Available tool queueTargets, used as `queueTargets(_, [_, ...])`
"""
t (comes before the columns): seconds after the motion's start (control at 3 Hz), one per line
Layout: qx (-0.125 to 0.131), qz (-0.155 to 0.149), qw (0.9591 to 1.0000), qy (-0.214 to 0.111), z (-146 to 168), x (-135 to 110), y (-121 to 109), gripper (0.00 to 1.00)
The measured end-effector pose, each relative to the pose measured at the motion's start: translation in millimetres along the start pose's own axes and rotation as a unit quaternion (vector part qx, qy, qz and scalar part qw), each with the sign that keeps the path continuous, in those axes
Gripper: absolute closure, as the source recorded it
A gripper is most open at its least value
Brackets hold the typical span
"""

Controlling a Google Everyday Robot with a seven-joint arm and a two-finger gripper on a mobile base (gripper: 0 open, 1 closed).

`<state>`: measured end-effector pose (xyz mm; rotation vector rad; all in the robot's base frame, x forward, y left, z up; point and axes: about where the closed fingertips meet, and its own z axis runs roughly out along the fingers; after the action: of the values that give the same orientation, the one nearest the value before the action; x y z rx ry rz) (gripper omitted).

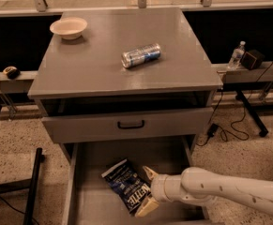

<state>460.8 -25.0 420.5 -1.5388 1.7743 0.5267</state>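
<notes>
A dark blue snack bag (126,185) lies in the pulled-out bottom drawer (82,191) of a grey cabinet. My gripper (146,190) reaches in from the right on a white arm. Its two pale fingers (150,173) are spread apart, one above and one below the bag's right end. They stand around that end without closing on it. On the cabinet top (98,55) a silver can (140,55) lies on its side, and a cream bowl (69,27) sits at the back left corner.
The middle drawer (126,124) with a black handle stands slightly open above the bottom one. A plastic bottle (236,56) and a dark box (252,58) stand on the ledge at right. Cables lie on the floor at right; a black stand leg is at left.
</notes>
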Motion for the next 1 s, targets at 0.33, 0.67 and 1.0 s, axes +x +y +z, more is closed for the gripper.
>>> queueTargets(0.33, [-0.011,-0.004,0.9997,0.020,20.2,16.2,-1.3,0.16])
queueTargets(0.67, [-0.014,-0.006,0.9994,0.032,34.3,28.5,-1.1,0.39])
queueTargets(1.0, [-0.024,0.001,0.9992,0.030,44.5,37.3,-0.6,0.62])
